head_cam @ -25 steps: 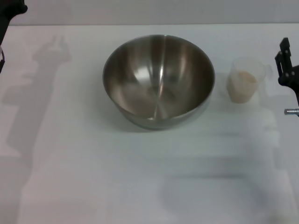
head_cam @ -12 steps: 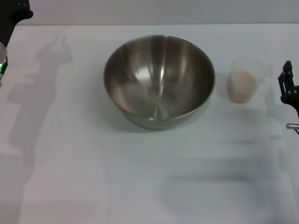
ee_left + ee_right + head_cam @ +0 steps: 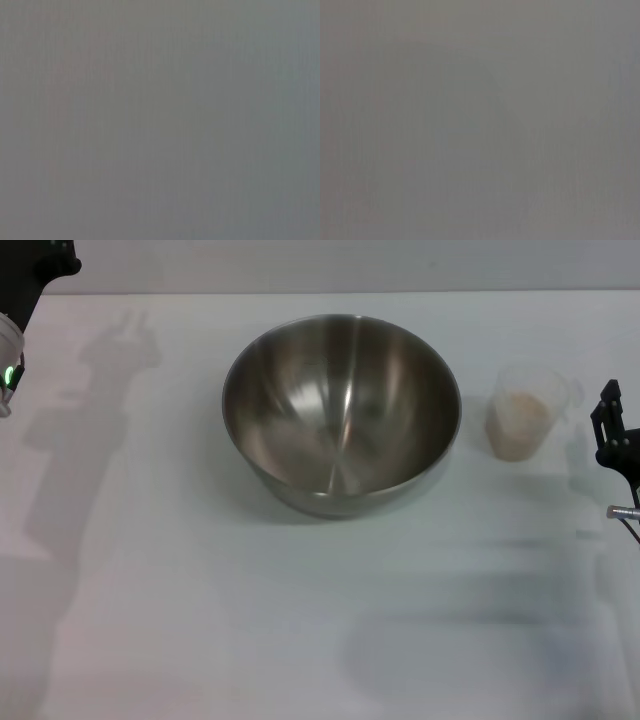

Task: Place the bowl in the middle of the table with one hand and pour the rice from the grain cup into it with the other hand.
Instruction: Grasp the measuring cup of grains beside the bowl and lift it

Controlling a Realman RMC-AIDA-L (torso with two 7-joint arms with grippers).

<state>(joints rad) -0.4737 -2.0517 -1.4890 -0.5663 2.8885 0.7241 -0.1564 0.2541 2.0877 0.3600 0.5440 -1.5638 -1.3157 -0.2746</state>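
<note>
The right tool [image 3: 614, 435] hangs at the desk's right edge, just beside the cup [image 3: 524, 412]; its opening I cannot tell. The left tool [image 3: 22, 285] sits far left, unclear too. The bowl [image 3: 341, 410] stands mid-desk [image 3: 200, 620]; rice [image 3: 518, 425] fills the cup.

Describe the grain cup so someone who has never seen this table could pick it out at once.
On the white table stands a large stainless-steel bowl, empty. Just to its right, apart from it, stands the grain cup, with the right gripper close beyond it. It is the small, clear, frosted plastic one, partly filled with pale rice.
</note>
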